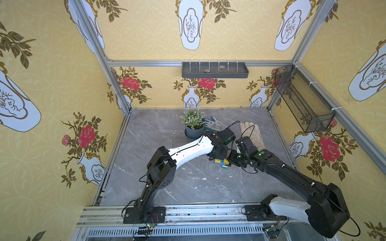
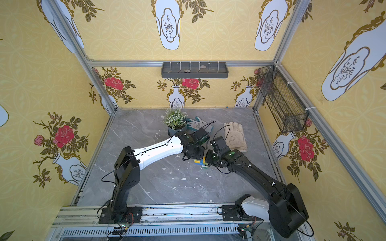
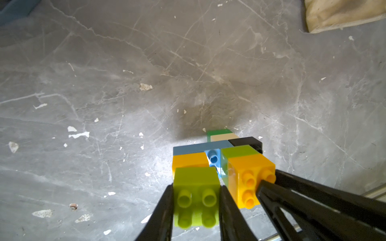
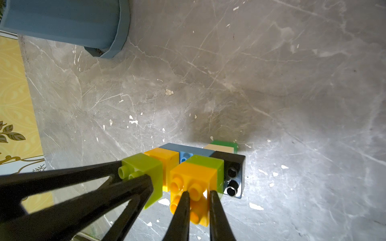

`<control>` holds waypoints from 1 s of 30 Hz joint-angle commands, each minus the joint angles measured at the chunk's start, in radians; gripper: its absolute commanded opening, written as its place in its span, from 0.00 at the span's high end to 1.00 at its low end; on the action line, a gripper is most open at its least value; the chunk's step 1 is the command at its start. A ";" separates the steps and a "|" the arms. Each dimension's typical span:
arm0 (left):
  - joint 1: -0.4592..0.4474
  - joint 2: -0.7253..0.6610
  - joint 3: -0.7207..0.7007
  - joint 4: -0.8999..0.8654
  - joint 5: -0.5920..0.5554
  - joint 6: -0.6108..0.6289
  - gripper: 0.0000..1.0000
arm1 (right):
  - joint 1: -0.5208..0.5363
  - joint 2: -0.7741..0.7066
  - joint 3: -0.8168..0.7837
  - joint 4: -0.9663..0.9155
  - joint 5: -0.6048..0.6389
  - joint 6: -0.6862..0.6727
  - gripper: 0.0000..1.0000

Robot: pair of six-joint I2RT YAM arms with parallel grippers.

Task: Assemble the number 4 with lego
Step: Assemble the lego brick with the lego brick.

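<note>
the number 4 (image 1: pixel 222 162) stands on the table (image 1: pixel 156 135) on its green end, right between both arms. the left gripper (image 3: pixel 197 187) is clamped on the lime brick (image 3: pixel 196 177) topping one prong. the right gripper (image 4: pixel 199 194) is pinched closed, tips on the studs of the yellow brick (image 4: pixel 192 173). a potted plant (image 1: pixel 194 125) and two gloves (image 1: pixel 250 133) lie just behind.

We see the number 4 (image 3: pixel 250 167) built of smooth, glossy plastic, its yellow faces catching glints. The bench (image 3: pixel 125 83) looks like matt grey marble, veined, scratched and flecked with pale chips. The beige work glove (image 1: pixel 255 134) looks like coarse cloth, the blue-grey pot (image 4: pixel 62 20) matt plastic, the wall basket (image 1: pixel 302 100) black metal mesh.
</note>
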 commanded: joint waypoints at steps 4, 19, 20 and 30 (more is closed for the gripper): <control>-0.007 0.014 0.018 -0.056 -0.029 -0.006 1.00 | -0.001 0.013 -0.028 -0.183 0.044 -0.001 0.87; -0.008 0.034 0.027 -0.056 -0.027 -0.009 1.00 | -0.001 0.016 -0.026 -0.183 0.044 -0.004 0.87; -0.008 0.036 0.027 -0.056 -0.027 -0.009 1.00 | 0.000 0.017 -0.026 -0.182 0.042 -0.004 0.87; -0.009 0.048 0.034 -0.056 -0.017 -0.021 1.00 | 0.000 0.015 -0.024 -0.186 0.040 -0.005 0.88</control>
